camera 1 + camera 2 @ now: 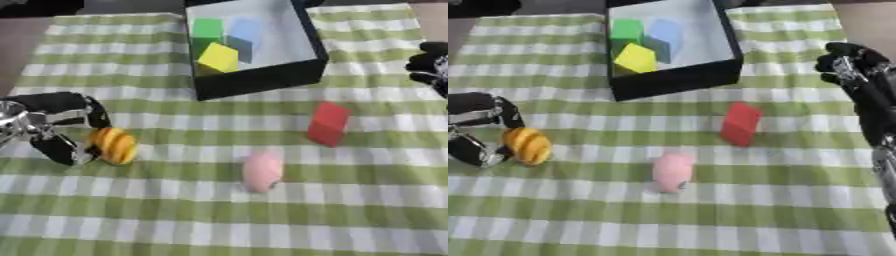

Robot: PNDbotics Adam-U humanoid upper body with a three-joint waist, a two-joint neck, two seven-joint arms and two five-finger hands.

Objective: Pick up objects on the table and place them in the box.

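— Where's the striped ball?
— Middle left of the frame, your left hand curled around it. Looks round, probably slippery; wrap its widest part. Right hand idles open, upper right.

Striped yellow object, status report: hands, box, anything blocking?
Left hand fingers curled around striped yellow object. Right hand idle at right edge, fingers open. Box open, path unobstructed.

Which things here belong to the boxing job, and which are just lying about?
Job:
box, holding green, blue and yellow blocks
striped ball, at the left hand
red block
pink object
right hand, off to the side

Lying about:
only the checked cloth
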